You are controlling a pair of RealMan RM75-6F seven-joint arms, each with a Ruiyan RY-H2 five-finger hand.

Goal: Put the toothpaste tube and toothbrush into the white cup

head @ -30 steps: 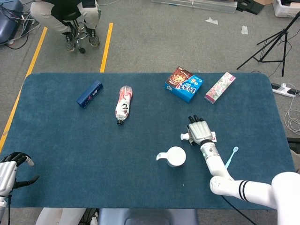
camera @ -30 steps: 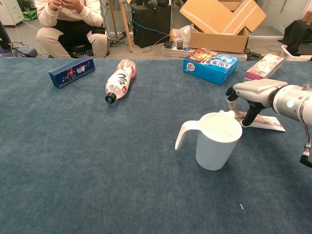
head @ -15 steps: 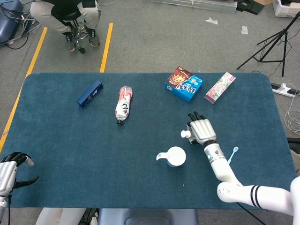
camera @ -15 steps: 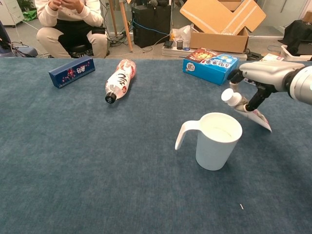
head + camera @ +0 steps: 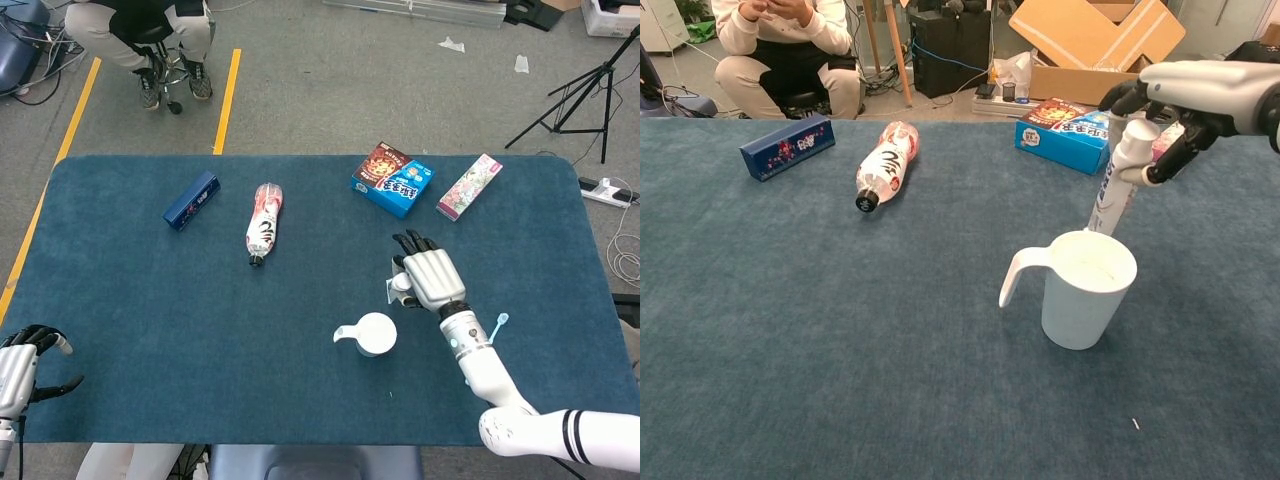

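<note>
The floor (image 5: 330,90) was grey carpet with two yellow lines (image 5: 227,100) on it. A person (image 5: 140,30) sat on a stool (image 5: 165,70) at the far side of the blue table (image 5: 130,340). A black tripod (image 5: 580,95) stood on the floor, and a white power strip (image 5: 608,190) lay near it. Bits of paper (image 5: 452,44) lay about. Open cardboard boxes (image 5: 1095,50) and a black case (image 5: 945,50) sat behind the table.

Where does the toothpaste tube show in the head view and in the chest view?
Head view: toothpaste tube mostly hidden under the right hand, just above the white cup.
Chest view: upper right, hanging upright from the right hand, its lower end at the cup's far rim.
Shared landmark: the white cup.
</note>
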